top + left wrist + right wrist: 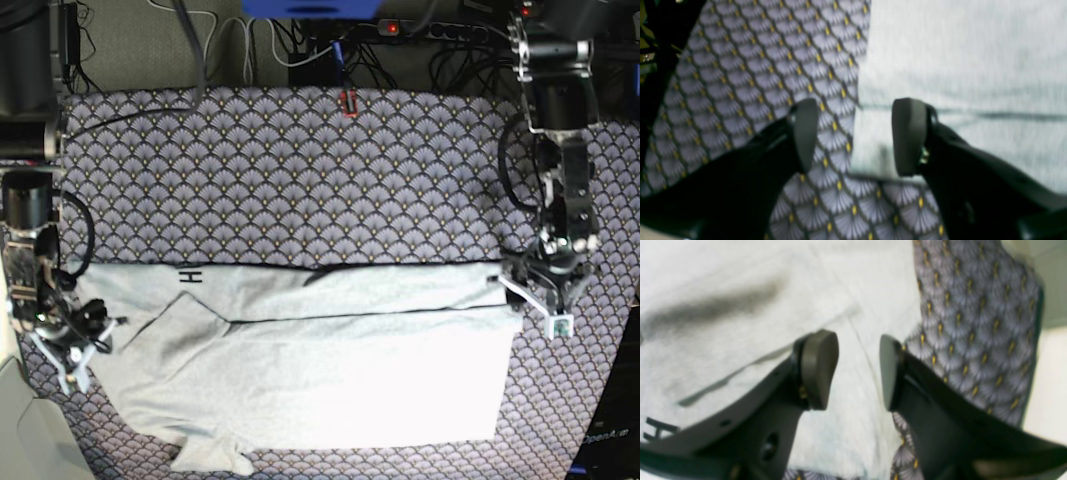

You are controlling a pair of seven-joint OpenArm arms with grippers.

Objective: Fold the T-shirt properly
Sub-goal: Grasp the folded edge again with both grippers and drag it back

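Observation:
The light grey T-shirt (330,370) lies flat across the near half of the table, with a folded layer along its far edge and black lettering (190,275) showing there. My left gripper (857,136) is open, low over the shirt's far right corner (870,140), which lies between the fingers; in the base view it (518,290) is at the shirt's right end. My right gripper (853,371) is open just above the shirt's left edge (853,426); the base view shows it (88,345) there. Some lettering (653,430) shows in the right wrist view.
The purple-grey fan-patterned cloth (300,170) covers the table under the shirt and shows in both wrist views (740,66) (973,323). Cables and a power strip (430,30) lie past the far edge. A small red object (347,102) sits at the cloth's far edge.

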